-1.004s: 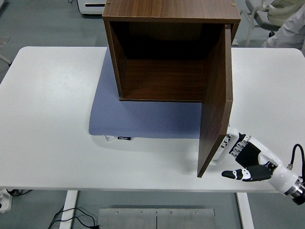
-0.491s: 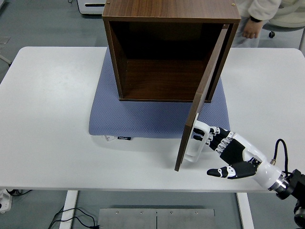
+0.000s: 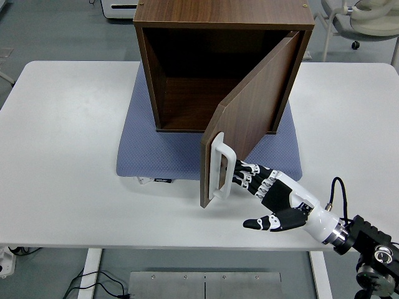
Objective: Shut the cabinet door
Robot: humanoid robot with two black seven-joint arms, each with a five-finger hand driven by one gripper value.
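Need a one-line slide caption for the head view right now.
Right hand, fingertips against the half-open cabinet door near its white handle, pushing it toward the cabinet.

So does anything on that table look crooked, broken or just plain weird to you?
Nothing looks damaged or spilled. The brown wooden cabinet sits squarely on the blue-grey mat; its door hangs half open, with the right robot hand's fingertips against its outer face beside the white handle. The mat's label corner juts out slightly.
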